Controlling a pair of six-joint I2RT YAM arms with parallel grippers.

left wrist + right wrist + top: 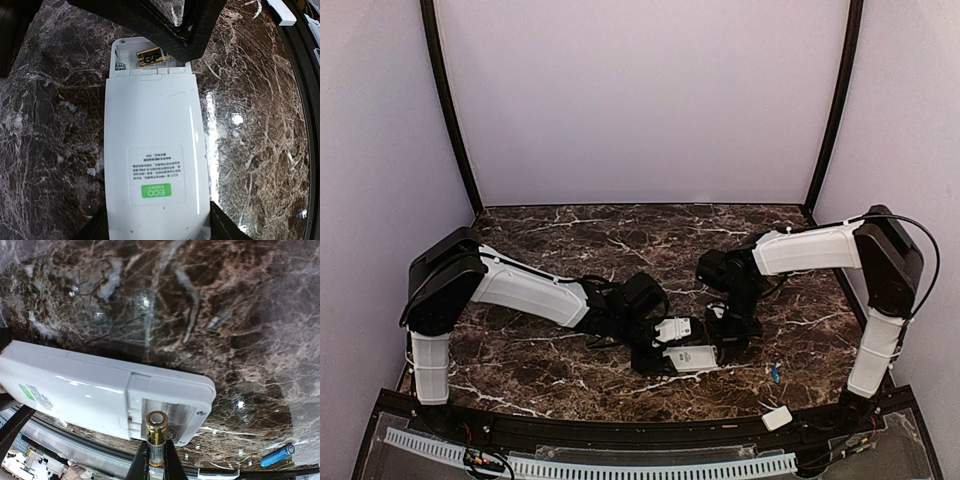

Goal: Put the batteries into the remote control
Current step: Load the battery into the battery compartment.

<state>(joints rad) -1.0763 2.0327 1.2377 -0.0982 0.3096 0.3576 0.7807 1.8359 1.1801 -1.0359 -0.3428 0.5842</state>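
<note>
Your left tool [159, 228]: closed on the remote control [152, 140], which lies back side up with its battery bay uncovered. Your right tool [156, 465]: pinching one battery [156, 432] at that bay. Loose on the counter [210, 315], well apart: a second battery [276, 455].

The remote control [152, 150] is running off the left wrist view's bottom edge — its label print [155, 172] is showing too small to read. The right gripper [155, 460] is hiding the lower part of its battery [156, 427] and covering part of the compartment [131, 59].
</note>
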